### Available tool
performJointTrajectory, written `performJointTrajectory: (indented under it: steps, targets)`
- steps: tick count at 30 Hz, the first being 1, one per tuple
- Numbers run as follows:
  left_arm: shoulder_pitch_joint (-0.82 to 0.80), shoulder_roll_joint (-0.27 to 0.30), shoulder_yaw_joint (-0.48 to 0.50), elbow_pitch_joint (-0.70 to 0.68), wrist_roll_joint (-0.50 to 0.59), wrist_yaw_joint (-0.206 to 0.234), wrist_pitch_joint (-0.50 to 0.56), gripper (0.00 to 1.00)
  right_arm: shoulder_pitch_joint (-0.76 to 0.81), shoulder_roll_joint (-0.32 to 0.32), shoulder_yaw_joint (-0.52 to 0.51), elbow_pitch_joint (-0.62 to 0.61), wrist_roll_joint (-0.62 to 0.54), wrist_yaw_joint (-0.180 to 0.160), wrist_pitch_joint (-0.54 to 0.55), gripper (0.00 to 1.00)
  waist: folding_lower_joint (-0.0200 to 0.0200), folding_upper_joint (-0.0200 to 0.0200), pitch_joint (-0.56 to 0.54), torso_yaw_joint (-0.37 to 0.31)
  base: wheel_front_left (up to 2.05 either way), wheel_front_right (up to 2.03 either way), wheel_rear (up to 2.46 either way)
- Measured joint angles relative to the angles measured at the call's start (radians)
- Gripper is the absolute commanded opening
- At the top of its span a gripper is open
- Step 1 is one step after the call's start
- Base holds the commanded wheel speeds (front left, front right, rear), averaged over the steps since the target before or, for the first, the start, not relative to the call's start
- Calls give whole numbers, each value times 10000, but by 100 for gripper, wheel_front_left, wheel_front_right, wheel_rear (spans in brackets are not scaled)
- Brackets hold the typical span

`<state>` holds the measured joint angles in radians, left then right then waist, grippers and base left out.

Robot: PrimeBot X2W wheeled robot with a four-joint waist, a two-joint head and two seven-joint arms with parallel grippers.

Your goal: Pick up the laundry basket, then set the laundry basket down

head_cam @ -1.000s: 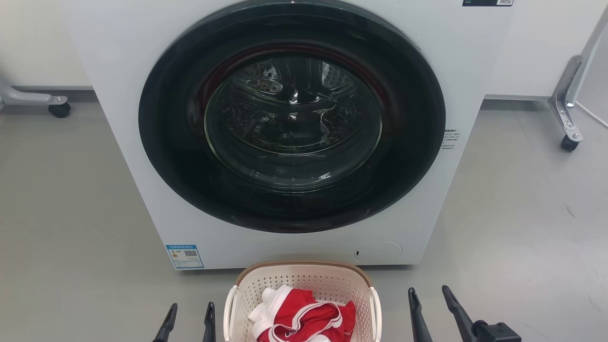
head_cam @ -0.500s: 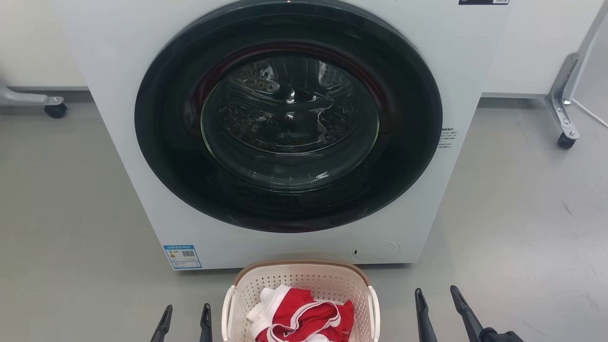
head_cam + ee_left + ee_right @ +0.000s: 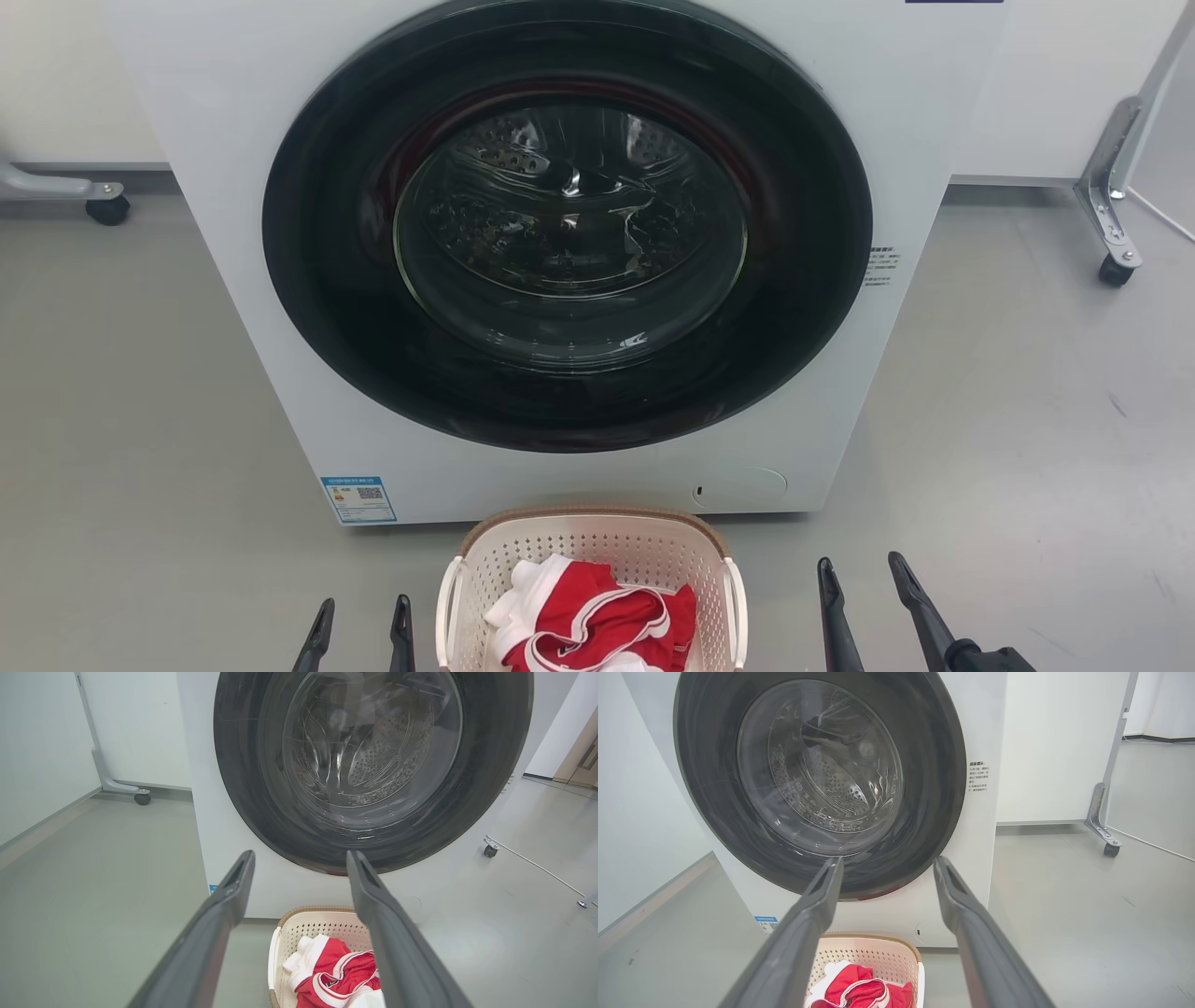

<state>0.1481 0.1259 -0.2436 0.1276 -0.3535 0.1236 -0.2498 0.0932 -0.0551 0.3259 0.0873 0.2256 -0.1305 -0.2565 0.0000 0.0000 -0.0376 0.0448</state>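
Seeing the laundry basket (image 3: 607, 553) sitting upright on the grey floor (image 3: 1027, 420) at the bottom middle of the head view, its brown-trimmed far rim lying just in front of the foot of the white washing machine (image 3: 215, 121). Carrying a crumpled red and white garment (image 3: 597, 623) inside. Showing a white left handle (image 3: 446, 607) and a white right handle (image 3: 738, 607), with nothing touching either one. Hovering just beside the basket's left side, fingers pointing up the view: the left gripper (image 3: 364, 605), jaws standing apart and gripping nothing. Hovering on the other side, a little farther from the basket: the right gripper (image 3: 859, 560), likewise spread wide and empty, with both wrist views showing open air between the long dark fingers. Rising behind the basket: the machine's round dark door (image 3: 569, 233), sitting closed, with the steel drum glinting through its glass. Clinging to the machine's lower left corner: a small blue label (image 3: 358, 499). Standing well apart from the basket, near the back wall: a right caster leg (image 3: 1111, 224) and a left caster leg (image 3: 93, 196), both grey metal on black wheels.
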Motion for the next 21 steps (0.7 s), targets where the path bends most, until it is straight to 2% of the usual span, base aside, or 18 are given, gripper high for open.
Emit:
performJointTrajectory:
  steps: [11, 12, 21]
  targets:
    - [0, -4, 71, -38, 194, 0, 0, 100, 0, 23, -79, -86, -151, 0, 0, 100, 1, 0, 51, 10, 0, 0, 0]
    - [0, -4, 73, -42, 228, 0, 0, 0, 0, 25, -88, -88, -153, 0, 0, 0, 0, 0, 56, 8, 0, 0, 0]
    - [151, -61, 104, 539, -25, -77, 115, 0, 227, 25, -138, 512, 4, 48, 15, 0, 0, 0, 71, -4, 0, 0, 0]
